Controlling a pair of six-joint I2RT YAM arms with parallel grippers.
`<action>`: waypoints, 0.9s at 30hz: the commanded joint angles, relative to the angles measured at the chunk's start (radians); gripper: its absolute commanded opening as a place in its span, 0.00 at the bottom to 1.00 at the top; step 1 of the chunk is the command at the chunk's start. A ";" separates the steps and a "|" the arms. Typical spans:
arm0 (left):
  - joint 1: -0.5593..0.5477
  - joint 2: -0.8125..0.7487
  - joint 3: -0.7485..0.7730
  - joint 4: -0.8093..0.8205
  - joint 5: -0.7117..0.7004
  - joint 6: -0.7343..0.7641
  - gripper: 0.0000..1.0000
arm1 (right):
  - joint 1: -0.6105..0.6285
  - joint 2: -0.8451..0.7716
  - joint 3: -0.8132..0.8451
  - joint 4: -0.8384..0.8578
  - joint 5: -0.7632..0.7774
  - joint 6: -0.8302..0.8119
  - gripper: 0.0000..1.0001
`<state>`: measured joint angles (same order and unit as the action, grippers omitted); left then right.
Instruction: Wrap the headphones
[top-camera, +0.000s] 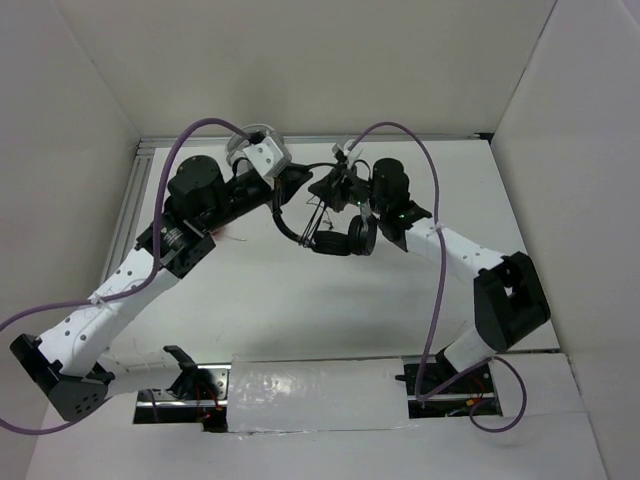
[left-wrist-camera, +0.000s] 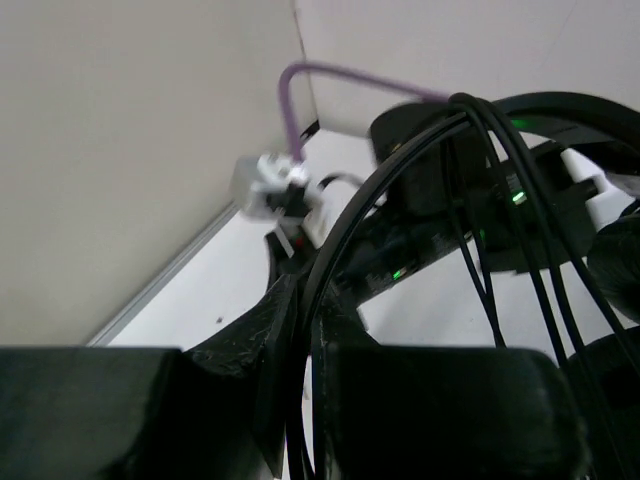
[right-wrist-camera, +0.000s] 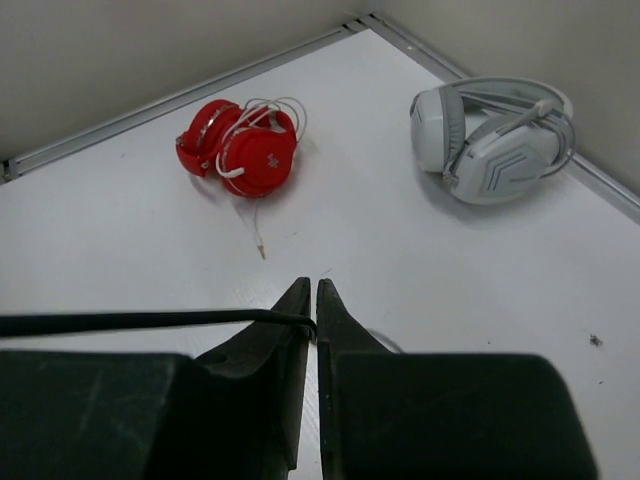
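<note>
The black headphones hang above the table between my two grippers. My left gripper is shut on the thin black headband. In the left wrist view the jaws pinch the headband, and several strands of the black cable run across the headband arc. My right gripper is below the left one. In the right wrist view it is shut on the thin black cable, which leads off to the left.
Red headphones with a white cable lie on the table toward the left wall. White/grey headphones lie near the back wall, left of centre. White walls enclose the table on three sides.
</note>
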<state>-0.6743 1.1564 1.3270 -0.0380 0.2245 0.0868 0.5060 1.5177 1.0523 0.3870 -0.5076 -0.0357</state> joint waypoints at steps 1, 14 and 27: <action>-0.010 -0.035 0.109 0.167 0.065 -0.067 0.00 | 0.017 0.084 0.044 0.110 -0.051 0.065 0.13; -0.011 -0.067 0.225 0.118 0.091 -0.075 0.00 | 0.075 0.271 0.144 0.263 -0.164 0.134 0.15; -0.013 -0.081 0.297 0.098 0.091 -0.078 0.00 | 0.123 0.317 0.153 0.239 -0.184 0.125 0.18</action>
<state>-0.6807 1.1091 1.5696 -0.0002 0.3122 0.0444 0.6205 1.8221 1.1709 0.5770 -0.6712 0.0883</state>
